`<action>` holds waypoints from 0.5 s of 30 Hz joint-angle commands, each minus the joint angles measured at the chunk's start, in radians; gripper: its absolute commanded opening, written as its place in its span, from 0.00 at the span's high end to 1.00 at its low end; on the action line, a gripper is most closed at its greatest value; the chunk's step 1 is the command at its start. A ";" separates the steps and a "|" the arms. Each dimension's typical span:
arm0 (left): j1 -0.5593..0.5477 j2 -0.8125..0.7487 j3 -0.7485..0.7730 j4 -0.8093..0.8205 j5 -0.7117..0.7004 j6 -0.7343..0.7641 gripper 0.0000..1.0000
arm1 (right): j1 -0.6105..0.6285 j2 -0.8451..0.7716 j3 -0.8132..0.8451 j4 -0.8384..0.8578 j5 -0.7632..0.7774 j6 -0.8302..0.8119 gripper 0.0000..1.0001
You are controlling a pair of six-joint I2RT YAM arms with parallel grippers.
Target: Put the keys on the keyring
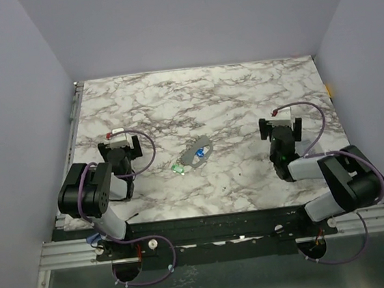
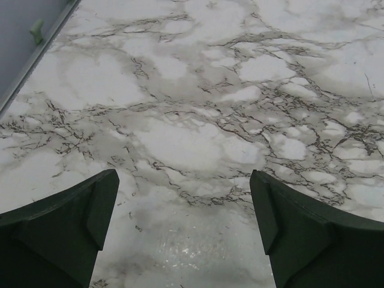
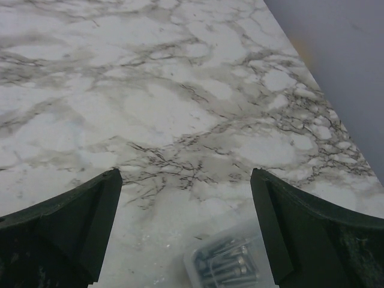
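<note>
In the top view the keys lie at the table's middle. A green-headed key (image 1: 178, 167) lies at the lower left and a blue-headed key (image 1: 198, 153) beside the grey oval keyring (image 1: 200, 145). I cannot make out a yellow-gold key. My left gripper (image 1: 119, 146) is open and empty, well left of the keys. My right gripper (image 1: 281, 128) is open and empty, well right of them. The left wrist view shows only open fingers (image 2: 90, 210) over bare marble. The right wrist view shows open fingers (image 3: 90, 210). No key or ring shows in either wrist view.
A small clear packet of metal bolts (image 3: 227, 264) lies on the marble table (image 1: 242, 97) just under my right gripper. Lavender walls enclose the table on three sides. A green clip (image 2: 37, 30) sits on the left rail.
</note>
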 commanded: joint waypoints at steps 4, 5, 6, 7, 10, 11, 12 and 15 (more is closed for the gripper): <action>-0.025 0.003 0.005 0.081 -0.002 -0.028 0.01 | -0.181 0.144 -0.048 0.385 -0.123 0.025 0.00; -0.025 0.002 0.005 0.080 0.000 -0.028 0.01 | -0.232 0.107 -0.039 0.296 -0.189 0.094 0.00; -0.026 0.003 0.005 0.081 0.000 -0.028 0.01 | -0.293 0.085 -0.020 0.188 -0.309 0.146 0.00; -0.026 0.002 0.005 0.080 0.000 -0.028 0.01 | -0.341 0.106 -0.016 0.199 -0.407 0.173 0.00; -0.026 0.002 0.005 0.081 0.000 -0.028 0.01 | -0.352 0.122 -0.099 0.325 -0.462 0.174 0.00; -0.025 0.003 0.005 0.081 0.000 -0.028 0.01 | -0.351 0.173 -0.126 0.483 -0.436 0.150 0.00; -0.025 0.003 0.005 0.083 -0.001 -0.028 0.01 | -0.347 0.142 -0.120 0.405 -0.436 0.145 0.00; -0.026 0.002 0.005 0.083 0.000 -0.028 0.01 | -0.342 0.162 -0.130 0.471 -0.432 0.138 0.00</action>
